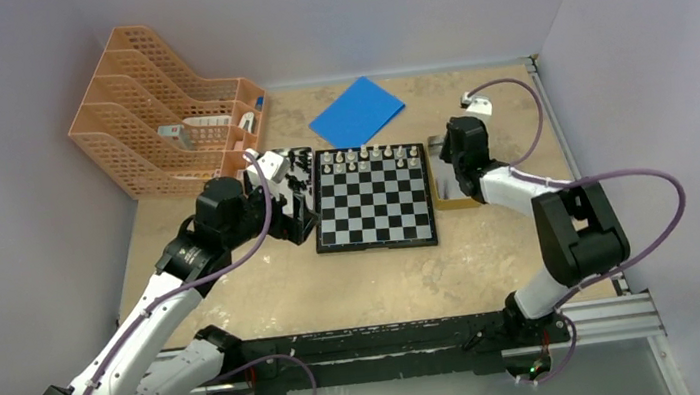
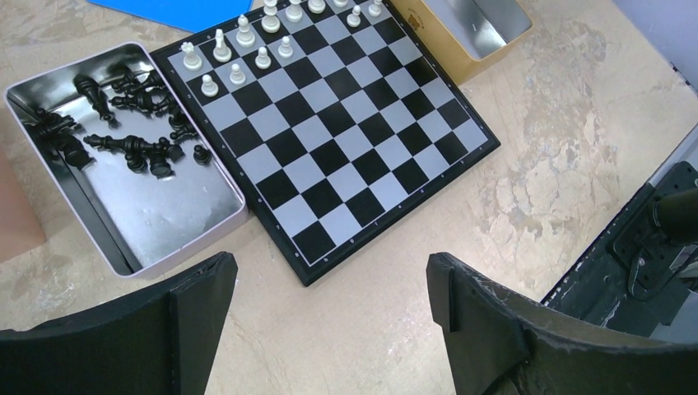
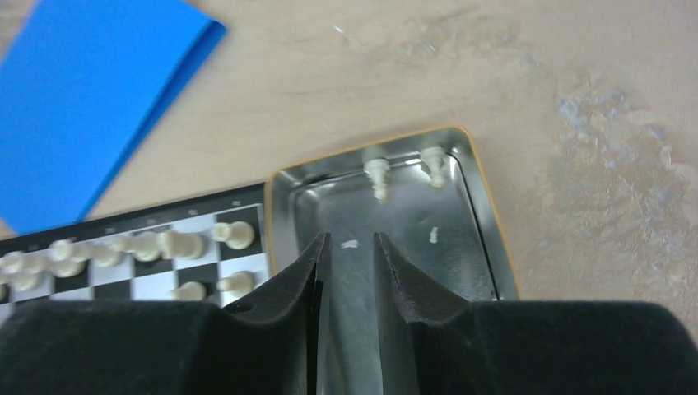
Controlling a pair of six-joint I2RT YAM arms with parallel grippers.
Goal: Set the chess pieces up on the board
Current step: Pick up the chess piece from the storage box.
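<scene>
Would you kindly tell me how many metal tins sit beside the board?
2. A silver tin holding black pieces lies beside the board's left edge; a gold-sided tin with white pieces lies at its right edge. None seems hidden.

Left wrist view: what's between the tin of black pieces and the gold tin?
The board, with white pieces on two rows at its far edge. The silver tin flanks one side, the gold tin the other. The left wrist view shows it.

Black-and-white checked board (image 2: 346,140), cream-white chess pieces (image 2: 245,33), black chess pieces (image 2: 132,146), silver tin (image 2: 185,210), blue sheet (image 1: 357,112), peach rack (image 1: 144,112)
</scene>
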